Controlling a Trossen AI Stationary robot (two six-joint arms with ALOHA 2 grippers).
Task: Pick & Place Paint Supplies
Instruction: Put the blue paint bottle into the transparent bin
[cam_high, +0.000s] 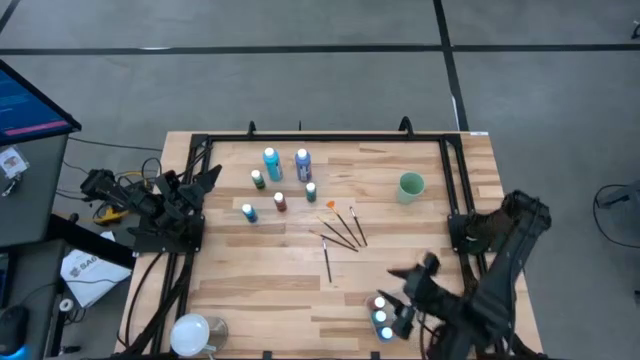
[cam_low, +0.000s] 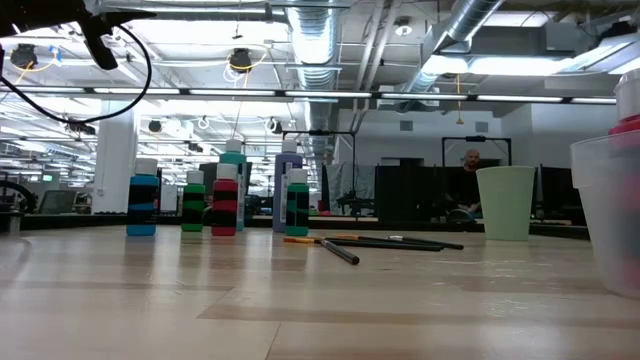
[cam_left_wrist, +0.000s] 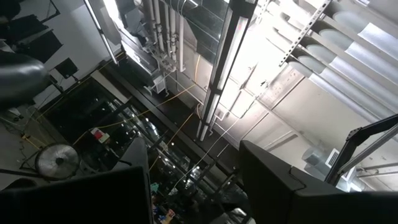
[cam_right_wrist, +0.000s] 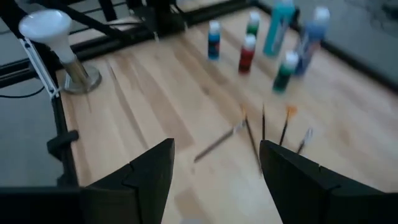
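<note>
Right tool open facing paintbrushes; left tool open, sees only ceiling.

No readable text is found in any view.

Dark banded labels are seen on the paint bottles, but no words or numbers can be made out on them. A white bag beside the table carries dark print, possibly letters, too small to be read. A blue screen shows only faint, illegible lines.
</note>
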